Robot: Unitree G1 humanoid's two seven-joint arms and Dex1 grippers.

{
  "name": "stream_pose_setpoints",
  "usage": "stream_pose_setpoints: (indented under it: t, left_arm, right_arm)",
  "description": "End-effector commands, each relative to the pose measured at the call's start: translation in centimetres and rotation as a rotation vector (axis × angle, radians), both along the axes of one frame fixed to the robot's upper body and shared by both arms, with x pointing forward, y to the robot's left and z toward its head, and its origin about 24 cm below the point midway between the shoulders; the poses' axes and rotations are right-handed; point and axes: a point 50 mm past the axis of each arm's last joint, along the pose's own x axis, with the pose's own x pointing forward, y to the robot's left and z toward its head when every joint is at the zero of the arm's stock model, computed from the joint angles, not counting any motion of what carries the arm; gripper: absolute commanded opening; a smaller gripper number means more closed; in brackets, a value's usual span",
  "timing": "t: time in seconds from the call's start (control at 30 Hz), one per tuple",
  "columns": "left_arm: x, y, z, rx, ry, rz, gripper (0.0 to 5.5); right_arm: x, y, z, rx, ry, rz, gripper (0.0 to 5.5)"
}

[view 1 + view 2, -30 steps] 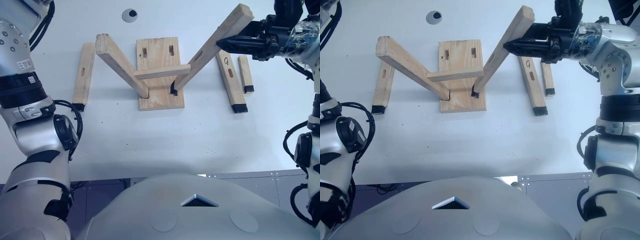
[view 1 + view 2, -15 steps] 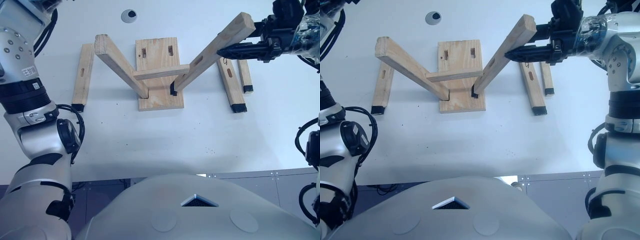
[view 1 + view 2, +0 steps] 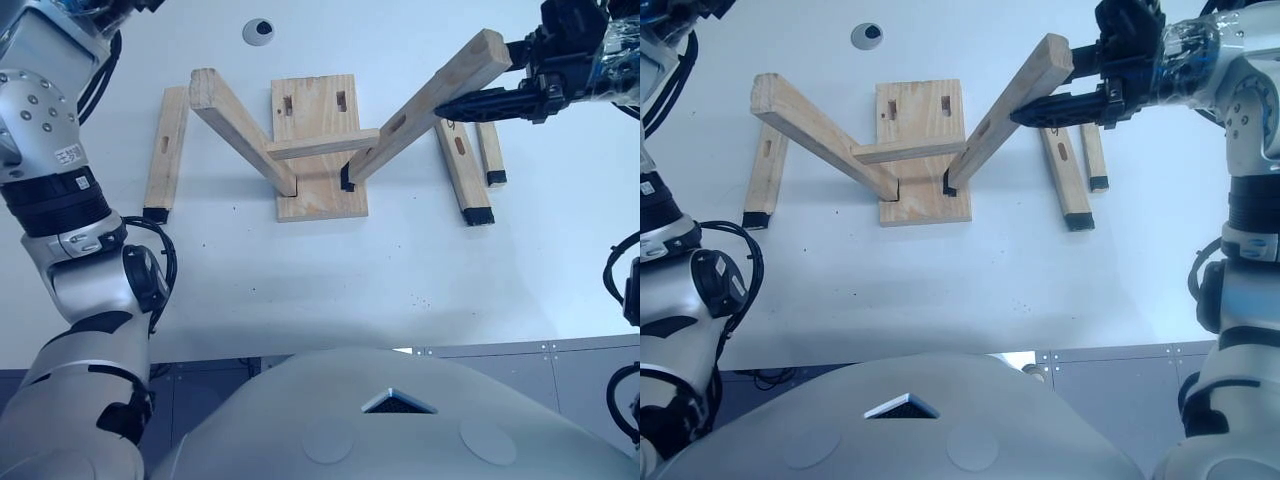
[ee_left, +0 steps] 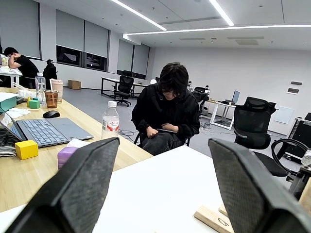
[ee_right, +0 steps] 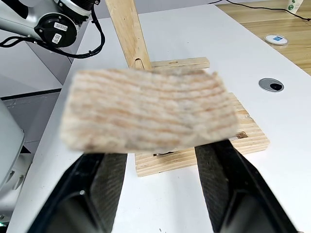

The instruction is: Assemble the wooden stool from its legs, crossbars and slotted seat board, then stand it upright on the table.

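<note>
Tilted leg — top end inside the spread right pincer.

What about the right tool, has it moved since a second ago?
Yes. Against the still seat board, the right tool drew slightly nearer to the robot, and its fingers spread to either side of the tilted leg at its top.

Seat board, crossbar and slanted legs are pale straw-coloured wood with fine darker grain; the board's slots show dark. Loose legs on the white table have black end caps. The grommet is a grey ring with a black centre. The right gripper is black, the left gripper charcoal and pebbled
</note>
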Motion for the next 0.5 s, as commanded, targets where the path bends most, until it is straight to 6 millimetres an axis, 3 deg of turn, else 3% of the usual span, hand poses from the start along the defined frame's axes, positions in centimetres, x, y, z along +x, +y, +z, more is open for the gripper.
stream_pose_setpoints:
  t: [0.03,0.2,0.5]
  left_arm:
    - [-0.2,0.1,-0.2,-0.008,-0.003,0.019,3.35]
    - [-0.2,0.1,-0.3,-0.016,-0.001,0.023,3.35]
    - [-0.4,0.1,-0.5,-0.022,0.004,0.031,3.35]
  right_arm:
    - [-0.2,-0.1,-0.6,-0.071,0.028,0.0,2.02]
    - [-0.2,0.1,0.9,-0.04,0.009,0.007,2.02]
    - [-0.3,0.5,1.4,-0.059,-0.019,0.024,2.02]
